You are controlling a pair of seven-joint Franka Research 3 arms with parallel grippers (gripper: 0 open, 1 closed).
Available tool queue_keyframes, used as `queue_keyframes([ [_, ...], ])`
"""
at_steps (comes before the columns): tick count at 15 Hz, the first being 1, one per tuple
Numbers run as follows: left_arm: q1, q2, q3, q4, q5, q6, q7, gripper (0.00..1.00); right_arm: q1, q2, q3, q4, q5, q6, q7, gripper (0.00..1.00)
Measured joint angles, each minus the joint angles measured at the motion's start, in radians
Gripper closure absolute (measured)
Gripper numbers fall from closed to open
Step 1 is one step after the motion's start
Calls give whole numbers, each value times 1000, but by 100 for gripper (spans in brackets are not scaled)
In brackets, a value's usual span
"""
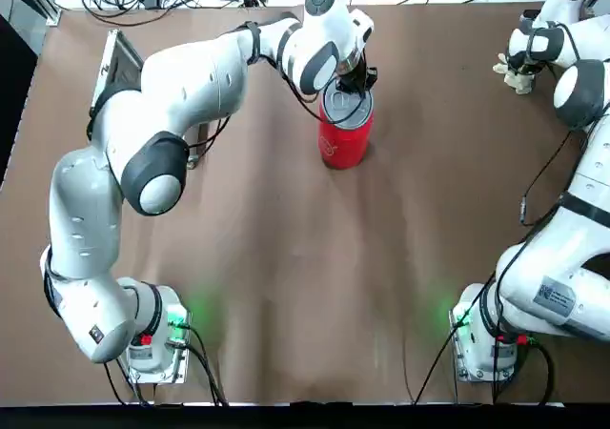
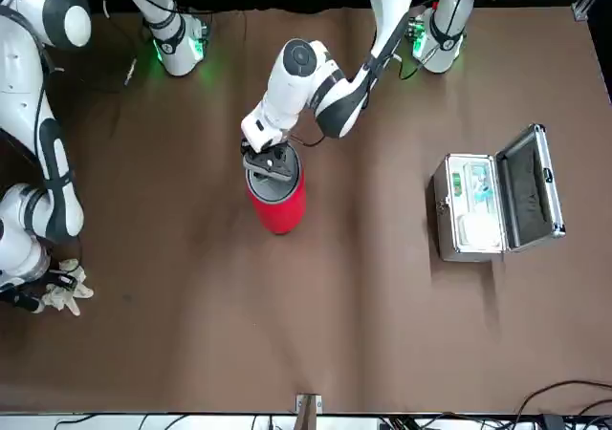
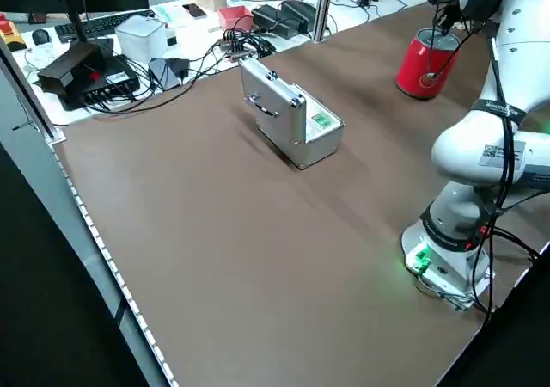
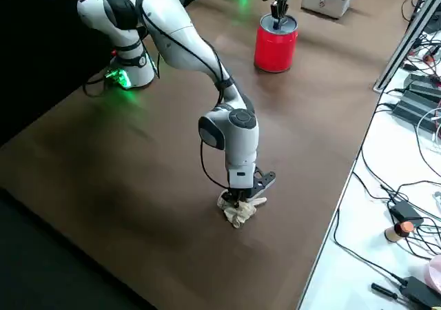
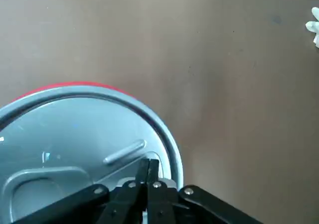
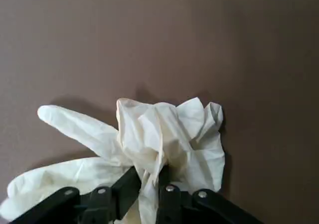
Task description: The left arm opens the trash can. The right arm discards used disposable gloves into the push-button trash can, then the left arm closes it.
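My left hand [image 5: 147, 170] sits on top of the trash can [image 1: 343, 135], its fingers pressed together into one blunt tip, because a narrow point is what a push-button lid [image 5: 79, 134] wants. The tip rests at the lid's edge, where I judge the button to be. The lid lies flat and closed, so the can is not yet open. The red can stands upright near the far middle of the surface [image 1: 286, 257], well apart from the open silver case [image 2: 492, 201] on my left side, which has no part in this.

My right hand [image 6: 147, 176] is far off at the far right corner of the surface, down on the gloves [image 6: 149, 139]. Its fingers pinch a fold of the crumpled cream bundle, while loose glove fingers splay out to one side. The bundle looks to be touching the surface yet, so I judge it gripped but not lifted. Holding it by a central fold should keep the floppy fingers trailing below rather than snagging; the risk is a stray one catching the can's rim when I come over
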Motion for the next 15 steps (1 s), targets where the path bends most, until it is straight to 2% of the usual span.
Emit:
queue_keyframes([
  [3,1,-2,0,3,0,-7,-7,96,0,-1,-4,1,-1,-2,30,95],
  [9,4,-16,3,6,1,-55,-25,94,2,-1,-4,5,-1,-15,37,95],
  [12,6,-37,5,8,1,-91,-27,93,10,-16,14,16,-1,-116,37,95],
  [15,16,-60,6,9,1,-116,-30,90,50,-65,28,23,-1,-247,44,95],
])
